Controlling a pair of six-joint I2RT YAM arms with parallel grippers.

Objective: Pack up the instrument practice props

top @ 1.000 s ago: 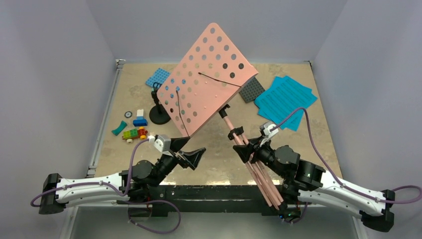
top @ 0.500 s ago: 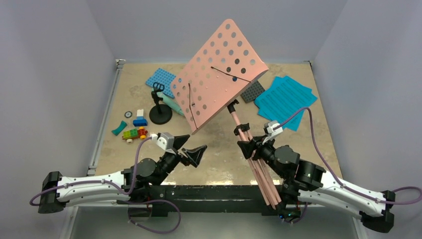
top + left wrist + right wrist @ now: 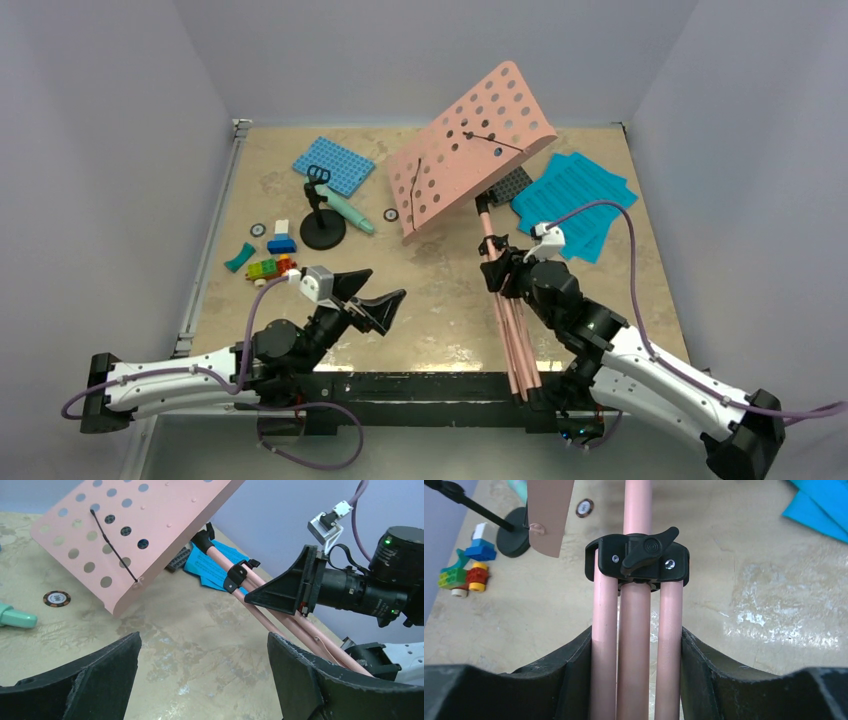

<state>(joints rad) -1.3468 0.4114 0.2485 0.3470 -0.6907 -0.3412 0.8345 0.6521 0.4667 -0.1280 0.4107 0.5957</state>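
Swung pink music stand [image 3: 470, 150] rightward, more upright (board no longer hiding mint microphone [image 3: 347, 210]). Clamps right gripper [image 3: 636, 650] on its bundled legs [image 3: 635, 605]; holds left gripper [image 3: 202, 650] wide apart, empty.

A pink music stand [image 3: 470, 150] leans tilted, its perforated board raised high and its three legs folded together, clamped in the right pincer [image 3: 636, 637]. Cyan sheet-music pages [image 3: 573, 200] lie fanned out at far right. A mint-green toy microphone [image 3: 347, 210] lies flat just beside an upright black mic stand [image 3: 321, 225] with a round base, at far left.
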